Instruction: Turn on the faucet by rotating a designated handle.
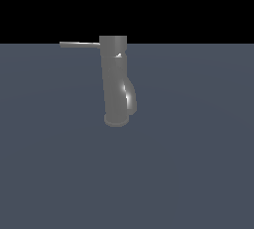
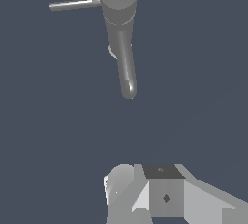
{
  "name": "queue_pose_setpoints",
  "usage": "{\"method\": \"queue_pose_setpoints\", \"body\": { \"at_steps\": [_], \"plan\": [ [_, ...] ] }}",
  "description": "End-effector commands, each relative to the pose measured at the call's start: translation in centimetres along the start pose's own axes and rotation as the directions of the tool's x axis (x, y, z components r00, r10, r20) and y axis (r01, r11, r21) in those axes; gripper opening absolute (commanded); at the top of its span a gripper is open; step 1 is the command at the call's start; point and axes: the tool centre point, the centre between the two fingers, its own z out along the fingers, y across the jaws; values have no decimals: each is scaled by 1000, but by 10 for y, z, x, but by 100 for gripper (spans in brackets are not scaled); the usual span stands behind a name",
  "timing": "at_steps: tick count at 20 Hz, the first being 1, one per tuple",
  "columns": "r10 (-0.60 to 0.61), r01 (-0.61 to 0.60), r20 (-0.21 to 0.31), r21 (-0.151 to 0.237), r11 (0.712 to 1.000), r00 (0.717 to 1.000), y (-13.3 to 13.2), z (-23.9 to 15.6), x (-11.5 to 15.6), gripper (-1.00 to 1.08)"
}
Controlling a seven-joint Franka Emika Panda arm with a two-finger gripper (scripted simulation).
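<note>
A grey faucet (image 1: 116,82) stands upright on the floor (image 1: 198,163); its thin handle (image 1: 79,44) points toward nine o'clock.

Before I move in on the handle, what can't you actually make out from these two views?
- Tool: the wrist view's edge cuts it off, fingertips unseen, so open or shut cannot be told. The exterior view shows no arm at all.
- Faucet base: in the wrist view the body hides it.
- Height of the tool above the floor: no view settles it.
</note>
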Motion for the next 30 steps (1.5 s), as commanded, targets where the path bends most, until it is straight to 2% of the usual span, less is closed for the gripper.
{"method": "queue_pose_setpoints", "body": {
  "at_steps": [1, 9, 17, 24, 30],
  "plan": [
    [0, 0, 0, 0, 1000, 1000, 0, 0, 0, -100],
    [6, -5, 29, -17, 1000, 1000, 12, 0, -1, -100],
    [16, -15, 29, -16, 1000, 999, 11, 1, 2, -100],
    [77, -76, 27, -11, 997, 997, 7, 3, 18, -100],
    [168, -168, 26, -3, 986, 985, 0, 8, 42, -100]
  ]
}}
